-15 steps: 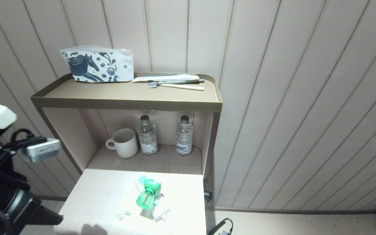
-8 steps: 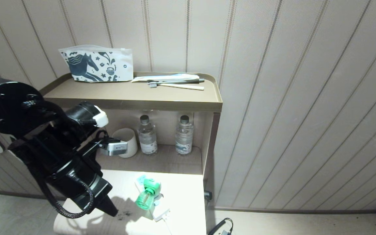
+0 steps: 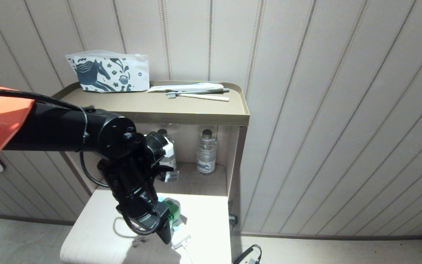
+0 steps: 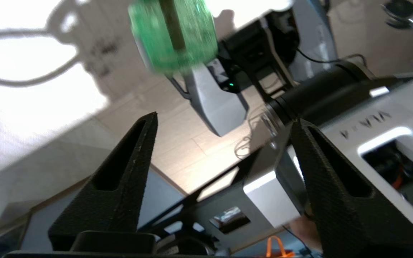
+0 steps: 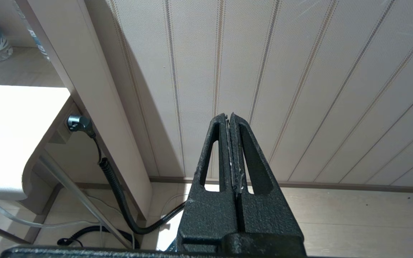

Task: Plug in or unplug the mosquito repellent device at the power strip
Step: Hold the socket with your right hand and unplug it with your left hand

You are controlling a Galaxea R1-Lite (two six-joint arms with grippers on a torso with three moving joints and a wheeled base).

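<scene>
Left arm reaches in from the left of the head view, bent down over the pale tabletop (image 3: pixel 97 227). Left gripper (image 4: pixel 224 123) stands wide, fingers (image 4: pixel 131 157) well apart with nothing between them; the mosquito repellent device (image 4: pixel 173 34) sits beyond the fingertips, not touched.

In the head view only a patch of the mosquito repellent device (image 3: pixel 174 214) shows, green and white, just behind the lower end of the left arm, in the middle of the tabletop toward its near edge. Whether it is seated in the power strip cannot be told; the arm covers most of both. A white end of the power strip (image 3: pixel 181 240) pokes out just below the device, near the front edge of the tabletop.

Behind the device, the open shelf holds a water bottle (image 3: pixel 206 151); a second one is largely hidden by the arm. On the shelf top (image 3: pixel 196 110) above the device: a printed pouch (image 3: pixel 108 73) and a toothbrush (image 3: pixel 196 96).

Right gripper (image 5: pixel 229 120) hangs beside the cabinet, off to the device's right, fingers pressed together, holding nothing. A black plug (image 5: pixel 79 123) sits in the cabinet side.
</scene>
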